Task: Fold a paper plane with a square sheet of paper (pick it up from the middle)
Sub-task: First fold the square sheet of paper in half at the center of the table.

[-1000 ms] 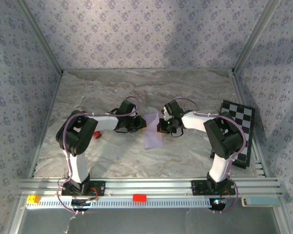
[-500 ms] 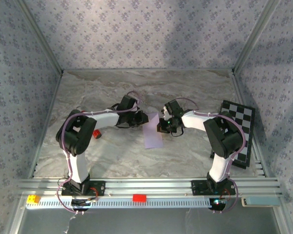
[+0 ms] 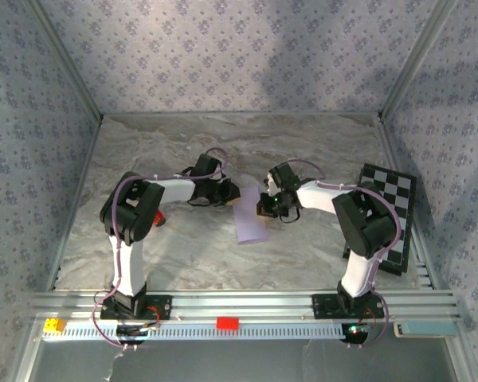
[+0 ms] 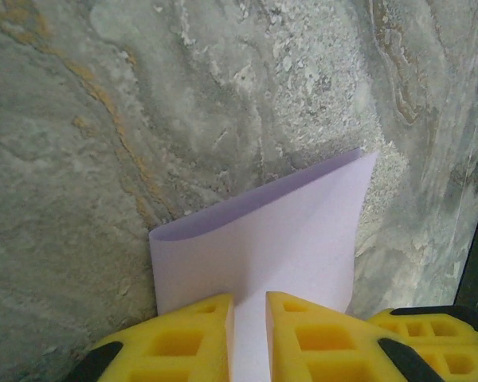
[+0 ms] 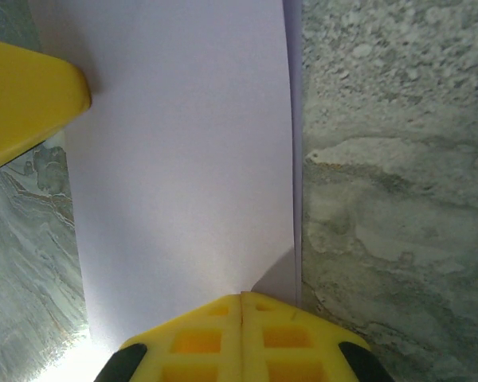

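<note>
While the right gripper is pinching the square sheet of paper (image 3: 250,220), left gripper (image 4: 249,334) part open over it, it is bowing: light, floppy, likely crease-prone.

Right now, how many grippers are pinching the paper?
1. The left gripper is part open at one edge of the folded lilac paper; the right gripper is shut on the opposite edge.

No text, label or number can be read — anywhere
</note>
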Robot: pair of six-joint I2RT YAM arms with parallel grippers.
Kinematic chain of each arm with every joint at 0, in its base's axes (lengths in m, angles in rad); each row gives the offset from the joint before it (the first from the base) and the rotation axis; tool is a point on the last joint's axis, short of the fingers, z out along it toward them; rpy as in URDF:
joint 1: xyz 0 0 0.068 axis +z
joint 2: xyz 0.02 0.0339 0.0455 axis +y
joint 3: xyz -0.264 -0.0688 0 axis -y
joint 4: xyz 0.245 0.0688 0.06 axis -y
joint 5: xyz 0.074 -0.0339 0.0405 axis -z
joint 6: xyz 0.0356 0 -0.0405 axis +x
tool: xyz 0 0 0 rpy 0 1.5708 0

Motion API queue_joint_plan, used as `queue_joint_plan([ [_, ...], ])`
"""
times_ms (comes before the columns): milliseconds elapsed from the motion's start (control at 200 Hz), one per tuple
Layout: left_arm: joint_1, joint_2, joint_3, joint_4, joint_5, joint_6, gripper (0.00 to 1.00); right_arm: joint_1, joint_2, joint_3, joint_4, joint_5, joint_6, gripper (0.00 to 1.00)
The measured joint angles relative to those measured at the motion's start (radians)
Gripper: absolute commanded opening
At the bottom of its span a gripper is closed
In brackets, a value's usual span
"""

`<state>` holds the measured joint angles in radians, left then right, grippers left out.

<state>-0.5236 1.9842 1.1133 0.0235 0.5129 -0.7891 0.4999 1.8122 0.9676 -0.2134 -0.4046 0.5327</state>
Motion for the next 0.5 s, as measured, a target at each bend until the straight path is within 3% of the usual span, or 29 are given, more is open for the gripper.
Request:
queue_joint_plan([
  [500, 0.013, 0.008, 0.066, -0.014, 0.04, 0.023, 0.19, 0.0, 0.0, 0.0, 0.0, 0.0, 0.0, 0.0],
])
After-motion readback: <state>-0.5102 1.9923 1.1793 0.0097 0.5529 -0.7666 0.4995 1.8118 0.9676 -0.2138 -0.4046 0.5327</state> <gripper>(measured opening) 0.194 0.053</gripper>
